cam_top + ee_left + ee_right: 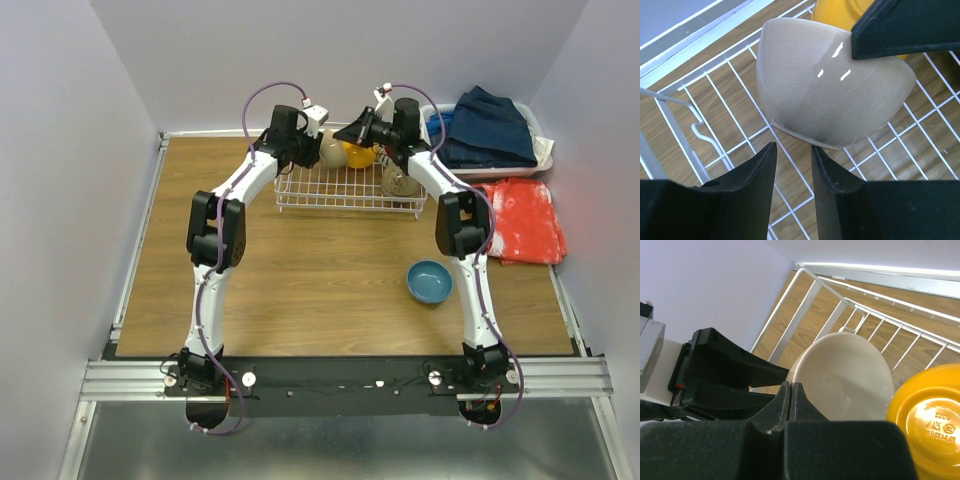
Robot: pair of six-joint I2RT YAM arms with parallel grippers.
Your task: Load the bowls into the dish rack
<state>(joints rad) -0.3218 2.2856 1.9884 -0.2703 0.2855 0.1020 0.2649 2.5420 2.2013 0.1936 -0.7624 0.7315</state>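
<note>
left gripper parted at the beige bowl, right one closed

in the top view the rack [340,205] sits at upper centre of the frame, with both arms reaching in over its far side. the left gripper [792,150] has its fingers [760,175] a narrow gap apart. only rack wire and wood show through that gap. the beige bowl [835,85] lies tipped on its side on the rack grid, and its lower edge is just above the fingertips at mid frame. the right gripper [791,390] is pressed together on the beige bowl's rim, at the bowl's left edge in its own view. a yellow bowl [930,425] leans just beside the beige one at lower right of that view, stamped underside toward the camera. a brown bowl [400,183] stands in the rack's right end. a blue bowl [430,282] sits apart on the table [300,290], right of centre, below the rack.
</note>
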